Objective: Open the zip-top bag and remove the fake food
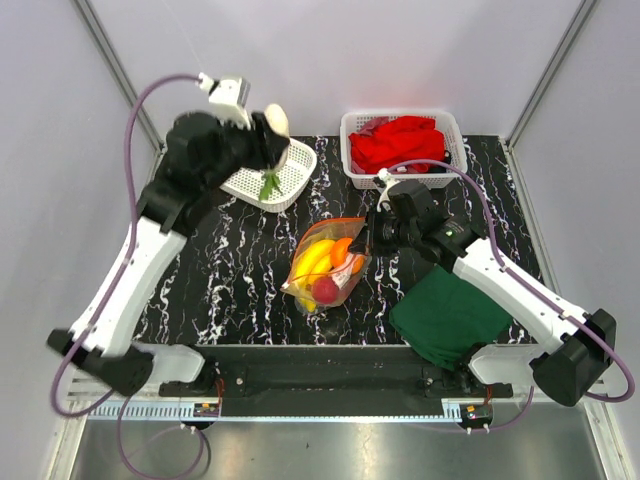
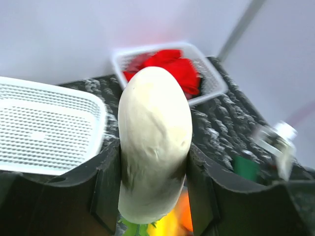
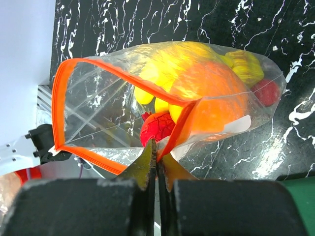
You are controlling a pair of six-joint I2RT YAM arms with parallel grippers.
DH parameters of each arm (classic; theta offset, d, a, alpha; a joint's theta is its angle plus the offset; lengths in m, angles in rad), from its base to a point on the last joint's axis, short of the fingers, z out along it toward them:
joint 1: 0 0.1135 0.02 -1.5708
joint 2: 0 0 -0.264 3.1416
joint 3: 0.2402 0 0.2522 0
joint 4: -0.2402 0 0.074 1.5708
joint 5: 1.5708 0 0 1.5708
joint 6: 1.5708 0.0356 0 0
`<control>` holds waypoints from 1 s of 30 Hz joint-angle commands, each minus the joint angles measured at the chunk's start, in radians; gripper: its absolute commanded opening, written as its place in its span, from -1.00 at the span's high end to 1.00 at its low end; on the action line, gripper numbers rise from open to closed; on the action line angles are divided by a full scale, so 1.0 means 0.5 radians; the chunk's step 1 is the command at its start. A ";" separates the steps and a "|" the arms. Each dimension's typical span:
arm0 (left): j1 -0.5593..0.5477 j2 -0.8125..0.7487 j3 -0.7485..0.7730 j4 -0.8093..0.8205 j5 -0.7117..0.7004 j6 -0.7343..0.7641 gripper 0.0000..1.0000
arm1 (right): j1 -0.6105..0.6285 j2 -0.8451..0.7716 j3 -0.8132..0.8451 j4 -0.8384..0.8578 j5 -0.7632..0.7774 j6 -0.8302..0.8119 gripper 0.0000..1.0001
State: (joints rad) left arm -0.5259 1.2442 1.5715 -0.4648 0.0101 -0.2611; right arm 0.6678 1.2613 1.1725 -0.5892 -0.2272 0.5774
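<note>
Zip-top bag [image 3: 98,105] rim pinched in right gripper [image 3: 156,150], reaching low; left gripper [image 2: 154,194], raised, clamps pale piece [image 2: 155,128].

We see zip-top bag [image 1: 325,262] in middle of counter [image 1: 220,290], fake food [image 1: 318,262] inside. Right gripper [image 3: 156,152] pinching bag's rim from right. Folded cloth [image 1: 450,315] near-right of bag. Far left: basket [image 1: 290,185], empty. Left gripper [image 2: 154,172] above basket's edge, clamping one food piece [image 2: 155,137]. Far right: second basket [image 1: 452,150], heaped cloth [image 1: 400,145] inside.
</note>
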 commanded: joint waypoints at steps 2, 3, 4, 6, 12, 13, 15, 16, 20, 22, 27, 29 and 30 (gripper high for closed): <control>0.416 0.545 0.363 -0.181 0.546 0.252 1.00 | 0.017 0.018 0.125 0.022 -0.024 -0.105 1.00; 0.456 0.616 0.391 -0.117 0.587 0.249 1.00 | 0.017 0.021 0.131 0.022 -0.030 -0.121 1.00; 0.511 0.765 0.416 -0.071 0.615 0.304 1.00 | 0.014 0.030 0.137 0.022 -0.040 -0.127 1.00; 0.518 0.928 0.565 -0.061 0.551 0.423 1.00 | 0.017 0.030 0.146 0.022 -0.061 -0.151 1.00; 0.576 1.502 0.847 0.043 0.382 0.488 0.99 | 0.017 0.048 0.158 0.019 -0.076 -0.207 1.00; 0.582 1.588 0.903 0.028 0.366 0.495 0.98 | 0.017 0.048 0.162 0.019 -0.086 -0.213 1.00; 0.582 1.791 0.986 -0.003 0.339 0.510 0.94 | 0.017 0.057 0.165 0.022 -0.098 -0.222 1.00; 0.582 1.840 1.044 -0.003 0.330 0.510 0.93 | 0.017 0.064 0.165 0.025 -0.107 -0.222 1.00; 0.588 2.015 1.112 0.028 0.256 0.596 0.71 | 0.017 0.082 0.171 0.028 -0.119 -0.247 1.00; 0.595 2.061 1.115 0.012 0.290 0.620 0.41 | 0.017 0.094 0.171 0.028 -0.122 -0.247 1.00; 0.604 1.961 0.984 0.012 0.302 0.529 -0.53 | 0.014 0.134 0.162 0.049 -0.129 -0.241 1.00; 0.604 1.817 0.874 0.024 0.317 0.462 -0.61 | 0.017 0.152 0.155 0.068 -0.147 -0.213 1.00; 0.601 1.752 0.827 0.037 0.329 0.434 -0.62 | 0.014 0.153 0.155 0.074 -0.153 -0.204 1.00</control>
State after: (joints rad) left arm -0.2306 2.2765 2.0480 -0.4969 0.1726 0.0025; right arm 0.6678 1.3239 1.2079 -0.5945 -0.2787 0.4744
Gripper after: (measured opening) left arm 0.791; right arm 0.011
